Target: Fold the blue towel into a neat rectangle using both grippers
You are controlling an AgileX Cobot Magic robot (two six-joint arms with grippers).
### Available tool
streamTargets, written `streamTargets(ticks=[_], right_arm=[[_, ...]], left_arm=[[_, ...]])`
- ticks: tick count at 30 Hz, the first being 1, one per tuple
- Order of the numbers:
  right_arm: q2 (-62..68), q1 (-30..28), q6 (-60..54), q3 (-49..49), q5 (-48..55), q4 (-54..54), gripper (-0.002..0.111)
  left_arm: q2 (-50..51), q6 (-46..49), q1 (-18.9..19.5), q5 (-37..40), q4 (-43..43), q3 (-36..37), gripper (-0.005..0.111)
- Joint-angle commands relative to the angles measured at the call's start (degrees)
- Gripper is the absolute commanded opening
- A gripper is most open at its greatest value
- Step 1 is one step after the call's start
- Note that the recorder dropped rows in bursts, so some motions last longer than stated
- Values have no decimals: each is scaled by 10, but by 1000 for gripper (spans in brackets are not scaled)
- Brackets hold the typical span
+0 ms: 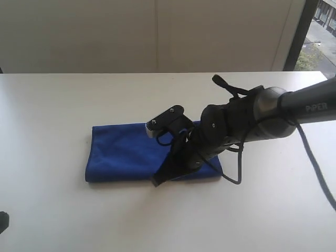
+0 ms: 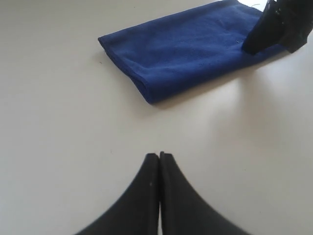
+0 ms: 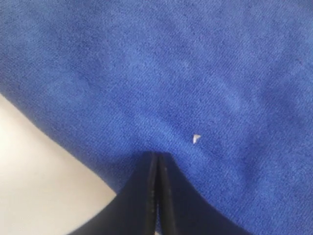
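The deep blue folded terry towel (image 1: 123, 155) lies flat on the white rectangular tabletop (image 1: 63, 100), a little left of the middle in the exterior view, its long sides running left to right. The black right gripper (image 1: 159, 180) reaches in from the right, above the towel's right half, with its tips down at the towel's near edge, close to the bare table. The black left gripper (image 2: 159, 155) hangs over bare table, well apart from the towel, which lies ahead of its tips.
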Motion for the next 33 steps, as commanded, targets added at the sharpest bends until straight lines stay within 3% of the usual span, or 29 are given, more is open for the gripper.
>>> streamTargets(ticks=[1, 9, 18, 23, 29, 33], right_arm=[[-33, 0, -2, 0, -6, 3, 0], [-235, -5, -2, 51, -14, -13, 0], [-518, -24, 53, 287, -60, -14, 0], [-657, -24, 85, 464, -150, -14, 0], [-735, -24, 110, 616, -260, 6, 0], [-746, -24, 123, 628, -245, 9, 0]], left_arm=[[-4, -4, 1, 6, -10, 4, 0], [-4, -4, 1, 23, -10, 4, 0], [-4, -5, 1, 25, -10, 4, 0], [-4, -5, 1, 27, -10, 4, 0], [-4, -5, 1, 31, -10, 4, 0], [-4, -27, 1, 35, -12, 4, 0]])
